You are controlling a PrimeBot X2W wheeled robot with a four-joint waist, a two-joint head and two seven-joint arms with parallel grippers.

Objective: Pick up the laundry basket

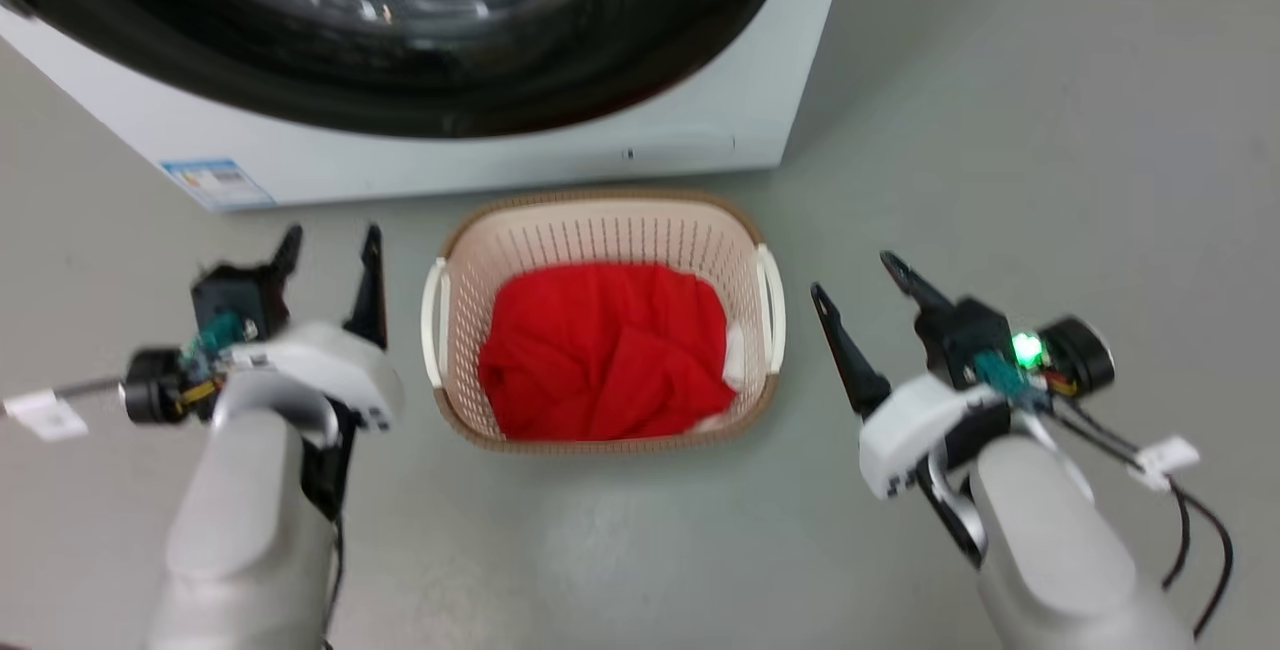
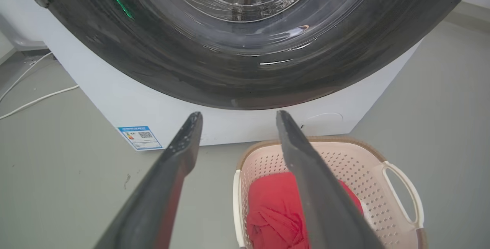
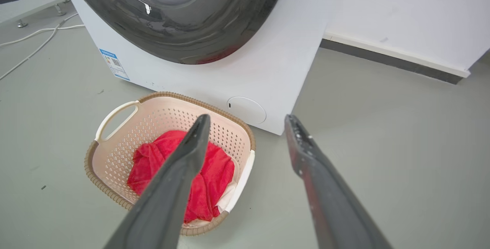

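Your left tool [image 1: 332,232] and right tool [image 1: 853,274] hang wide and empty, flanking the laundry basket [image 1: 600,198] on the floor [image 1: 640,550] by the washer [image 1: 500,160]; you seem lined up for its side handles [image 1: 433,320].

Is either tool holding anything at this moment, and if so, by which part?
Nothing is held. The left tool and the right tool are both open, flanking the laundry basket on the floor without touching it.

I record grey floor [image 1: 620,550] open on both handle sides of the cream perforated plastic basket [image 1: 600,230]; the white front-loading washing machine [image 1: 500,158] stands just behind its far rim, closing that approach
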